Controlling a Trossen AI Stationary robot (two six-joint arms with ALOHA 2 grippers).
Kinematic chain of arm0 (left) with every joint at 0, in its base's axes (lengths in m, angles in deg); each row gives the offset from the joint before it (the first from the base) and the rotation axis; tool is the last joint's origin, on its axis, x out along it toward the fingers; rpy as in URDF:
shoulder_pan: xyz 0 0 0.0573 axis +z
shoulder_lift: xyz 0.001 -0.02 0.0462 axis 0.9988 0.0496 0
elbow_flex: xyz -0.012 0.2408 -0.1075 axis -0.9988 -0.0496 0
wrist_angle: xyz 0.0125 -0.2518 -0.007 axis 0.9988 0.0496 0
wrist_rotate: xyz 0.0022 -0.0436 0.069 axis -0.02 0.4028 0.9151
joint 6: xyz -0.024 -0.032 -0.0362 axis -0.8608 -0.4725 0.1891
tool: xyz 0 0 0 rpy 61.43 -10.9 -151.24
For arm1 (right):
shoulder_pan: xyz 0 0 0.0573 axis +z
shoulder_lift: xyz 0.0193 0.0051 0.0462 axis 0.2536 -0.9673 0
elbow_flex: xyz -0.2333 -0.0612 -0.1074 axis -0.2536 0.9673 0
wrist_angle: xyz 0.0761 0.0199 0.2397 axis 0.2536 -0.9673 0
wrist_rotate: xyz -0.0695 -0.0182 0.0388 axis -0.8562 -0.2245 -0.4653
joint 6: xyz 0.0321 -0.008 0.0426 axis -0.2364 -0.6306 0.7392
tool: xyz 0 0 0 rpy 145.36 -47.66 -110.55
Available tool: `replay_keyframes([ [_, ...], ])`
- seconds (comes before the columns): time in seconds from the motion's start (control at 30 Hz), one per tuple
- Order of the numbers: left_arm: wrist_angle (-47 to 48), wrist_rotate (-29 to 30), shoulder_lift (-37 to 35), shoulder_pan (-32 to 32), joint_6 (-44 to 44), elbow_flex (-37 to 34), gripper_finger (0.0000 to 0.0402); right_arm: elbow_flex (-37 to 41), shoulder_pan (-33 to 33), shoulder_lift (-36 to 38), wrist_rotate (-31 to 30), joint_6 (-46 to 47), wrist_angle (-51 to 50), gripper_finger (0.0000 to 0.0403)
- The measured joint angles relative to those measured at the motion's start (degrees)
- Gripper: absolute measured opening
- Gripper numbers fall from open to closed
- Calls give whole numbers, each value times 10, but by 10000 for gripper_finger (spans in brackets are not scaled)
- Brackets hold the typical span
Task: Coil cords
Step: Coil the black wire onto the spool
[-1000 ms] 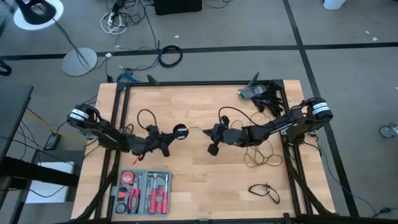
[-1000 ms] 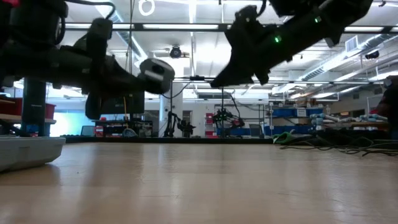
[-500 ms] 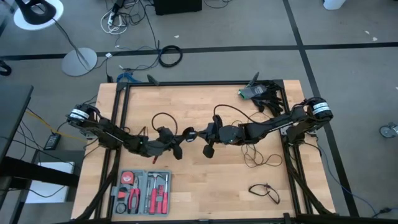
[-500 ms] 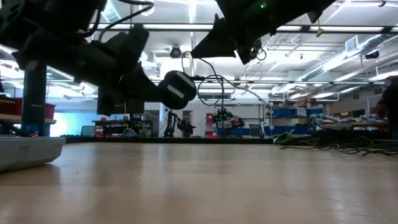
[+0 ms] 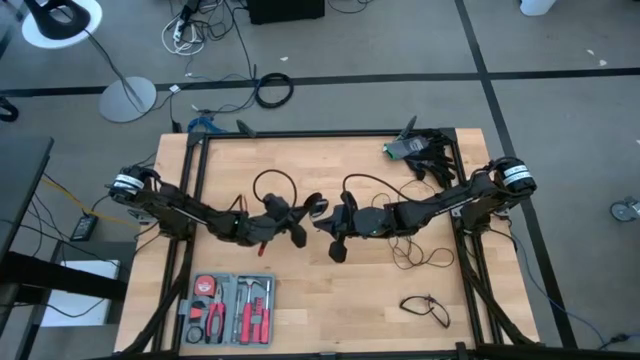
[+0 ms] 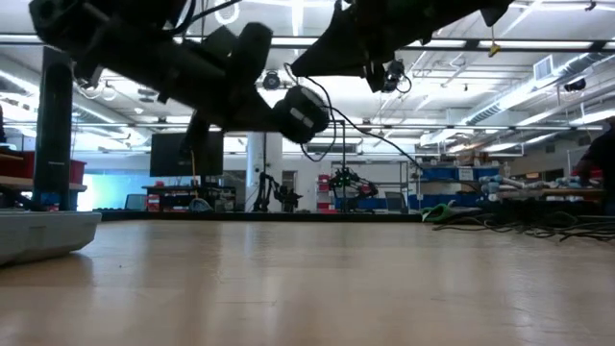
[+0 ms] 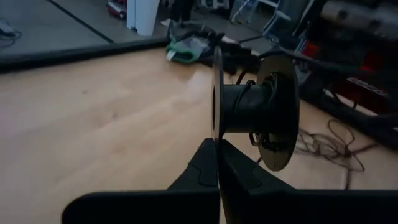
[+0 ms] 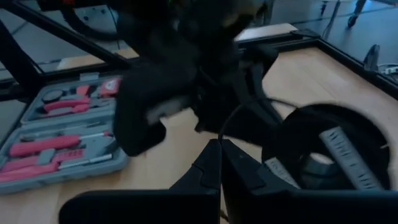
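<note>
Even overhead light leaves only soft shadows on the pale wooden table (image 5: 300, 300). In the low view, bright ceiling strip lights (image 6: 288, 14) silhouette both arms. Nearby objects blur in the right wrist view.

Both arms reach inward, raised over mid-table, the left gripper (image 5: 300, 226) and right gripper (image 5: 330, 228) closed and nearly meeting.

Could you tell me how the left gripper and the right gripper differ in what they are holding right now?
The left gripper pinches the rim of the round black disc at the cord's end; the right gripper pinches the thin cord itself. The left reaches in from the table's left side, the right from its right. Both are shut and raised above the table, nearly meeting at its middle.
</note>
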Motion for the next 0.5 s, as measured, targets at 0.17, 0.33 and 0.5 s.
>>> replay_keyframes([
  [0.17, 0, -5, 0, 1, 28, 29, 0, 0, 0, 0, 0, 23, -39, 0],
  [0.33, -3, -6, 0, 1, 38, 40, 0, 0, 0, 0, -5, 53, -87, 0],
  [0.5, -19, -7, 0, 0, 38, 39, 0, 0, 0, 0, -6, 86, -144, 1],
])
